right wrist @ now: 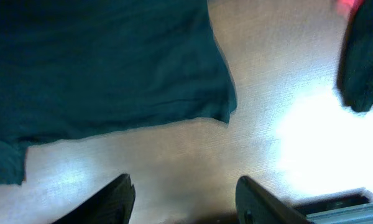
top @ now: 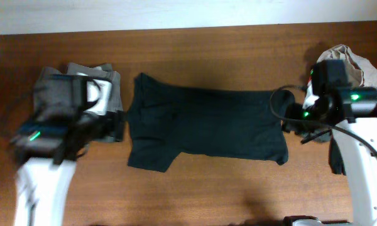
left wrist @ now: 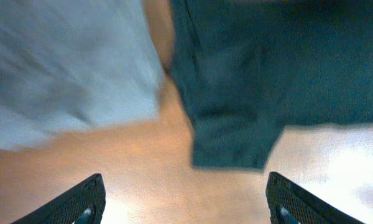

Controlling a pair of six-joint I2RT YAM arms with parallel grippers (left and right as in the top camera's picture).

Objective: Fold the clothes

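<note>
Brown wood table (top: 207, 44) fills the overhead view, with the T-shirt (top: 207, 125) spread flat across its middle. Left gripper (left wrist: 183, 205) hangs over bare wood near a sleeve, fingers wide apart and empty, with a grey garment (left wrist: 68, 74) beside it. Right gripper (right wrist: 183, 199) hovers near the hem corner, fingers likewise apart, holding nothing. A beige piece (top: 355, 59) lies at the far right.

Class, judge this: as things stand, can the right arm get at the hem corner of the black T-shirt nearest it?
Probably yes. The right gripper hangs open just off the T-shirt, and only bare table lies between it and the hem corner; nothing covers it.
</note>
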